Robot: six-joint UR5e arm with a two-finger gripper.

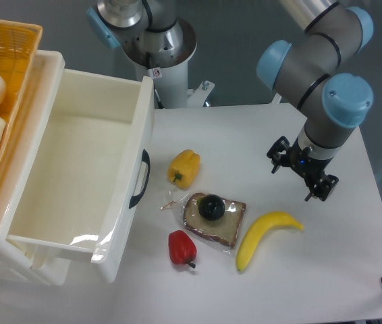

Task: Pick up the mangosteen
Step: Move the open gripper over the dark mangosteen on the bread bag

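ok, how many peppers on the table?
2. Yellow pepper beside the open drawer; red pepper below it, near the wrapped bread. None visible elsewhere.

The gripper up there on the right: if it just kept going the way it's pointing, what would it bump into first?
Probably bare table. The gripper seems to point straight down, just above the banana's tip, well right of the mangosteen on the wrapped bread. Depth is unclear from one view.

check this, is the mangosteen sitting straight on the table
No, the mangosteen rests on top of the wrapped bread slice, not on the bare table.
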